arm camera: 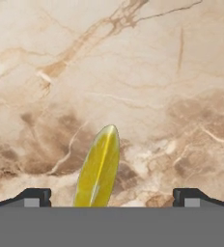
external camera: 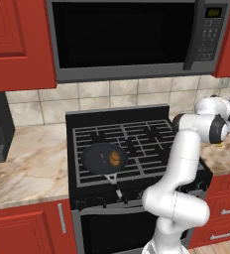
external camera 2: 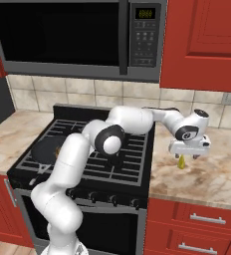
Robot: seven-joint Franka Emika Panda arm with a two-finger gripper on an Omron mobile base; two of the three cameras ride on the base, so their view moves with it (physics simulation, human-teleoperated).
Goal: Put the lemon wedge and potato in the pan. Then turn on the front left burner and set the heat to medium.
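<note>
One potato sits in the pan on the stove.

Yellow lemon wedge, brown-orange potato in dark grey pan, beige-veined marble counter.

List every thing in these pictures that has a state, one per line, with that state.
gripper: open, over the counter, fingers either side of the lemon wedge
lemon wedge: between the fingertips, not clamped; whether it rests on the counter cannot be told
potato: lying in the pan
pan: sitting on the front left burner, handle toward the stove front
front left burner: no flame visible
microwave: door shut
</note>
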